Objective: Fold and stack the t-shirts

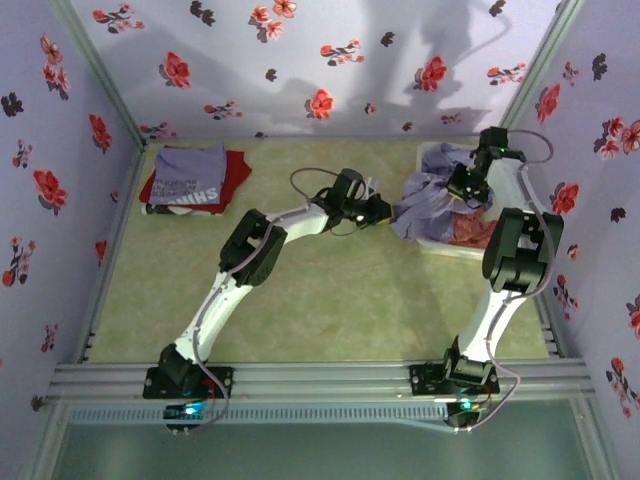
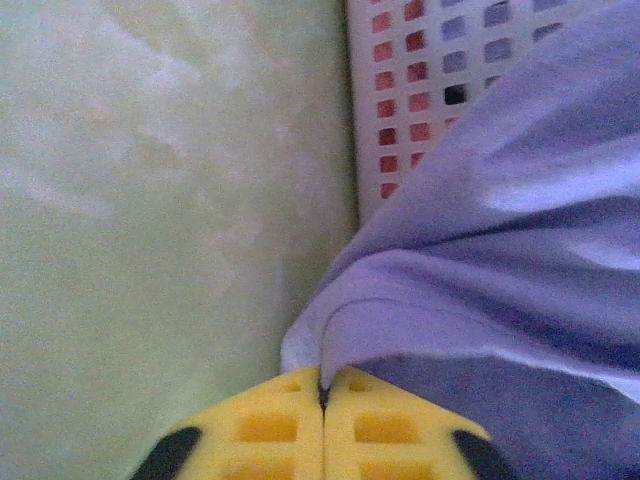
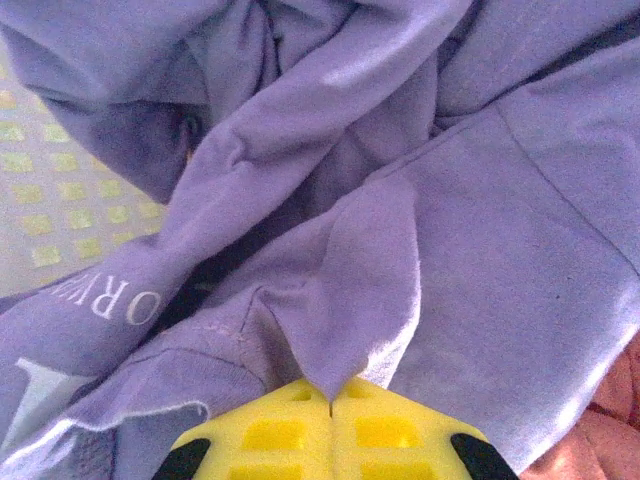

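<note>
1. Green table (image 1: 330, 300), floral walls. Folded stack (image 1: 190, 180) far-left, basket (image 1: 450, 247) far-right.
2. Step looks like pulling the purple shirt (image 1: 420, 205) out of the basket. It drapes over the left rim, with a red shirt (image 1: 470, 232) under it.
3. Left gripper (image 2: 322, 395) is clamped on the shirt's hem beside the basket wall. Right gripper (image 3: 330, 390) has its jaws closed on a fold above the basket.
4. Next: lift with both, carry left, spread flat mid-table — plenty of bare room there. The rim could snag the cloth, and the right wall is close.
</note>
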Controlling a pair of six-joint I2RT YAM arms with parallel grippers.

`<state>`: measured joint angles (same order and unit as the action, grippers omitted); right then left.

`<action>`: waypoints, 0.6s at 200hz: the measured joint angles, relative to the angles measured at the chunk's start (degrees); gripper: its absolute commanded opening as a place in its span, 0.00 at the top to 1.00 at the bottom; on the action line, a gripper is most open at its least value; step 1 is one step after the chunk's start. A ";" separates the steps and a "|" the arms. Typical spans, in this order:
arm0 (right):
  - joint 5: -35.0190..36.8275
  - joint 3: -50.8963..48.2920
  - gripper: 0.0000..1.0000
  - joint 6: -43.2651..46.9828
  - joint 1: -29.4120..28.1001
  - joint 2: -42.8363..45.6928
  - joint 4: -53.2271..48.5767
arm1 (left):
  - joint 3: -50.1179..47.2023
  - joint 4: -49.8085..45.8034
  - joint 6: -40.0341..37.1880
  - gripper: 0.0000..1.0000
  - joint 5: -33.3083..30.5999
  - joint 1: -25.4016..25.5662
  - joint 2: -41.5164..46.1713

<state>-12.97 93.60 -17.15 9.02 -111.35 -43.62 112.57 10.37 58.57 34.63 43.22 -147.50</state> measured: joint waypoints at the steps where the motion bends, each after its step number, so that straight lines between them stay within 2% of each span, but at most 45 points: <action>1: -0.09 0.00 1.00 0.00 0.00 0.07 0.00 | 0.00 0.09 0.26 1.00 0.04 0.02 0.00; 22: -0.83 -0.07 1.00 -0.48 0.00 2.91 0.44 | 0.00 0.55 1.14 1.00 0.13 0.02 0.02; 52: -1.97 -1.42 1.00 -1.86 -0.07 12.59 3.32 | -1.16 -0.35 1.01 1.00 -0.17 0.00 2.19; 88: -3.61 -2.38 1.00 -2.47 -1.25 25.40 8.81 | -2.16 -5.57 -2.03 1.00 -3.13 -0.70 12.70; 120: -4.24 -0.39 1.00 -2.58 -4.02 32.15 12.33 | 0.74 -11.47 -6.95 1.00 -6.19 -2.69 23.96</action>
<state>-17.21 93.21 -19.73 4.99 -79.20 -31.29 113.32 -1.10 51.62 28.45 40.53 -123.55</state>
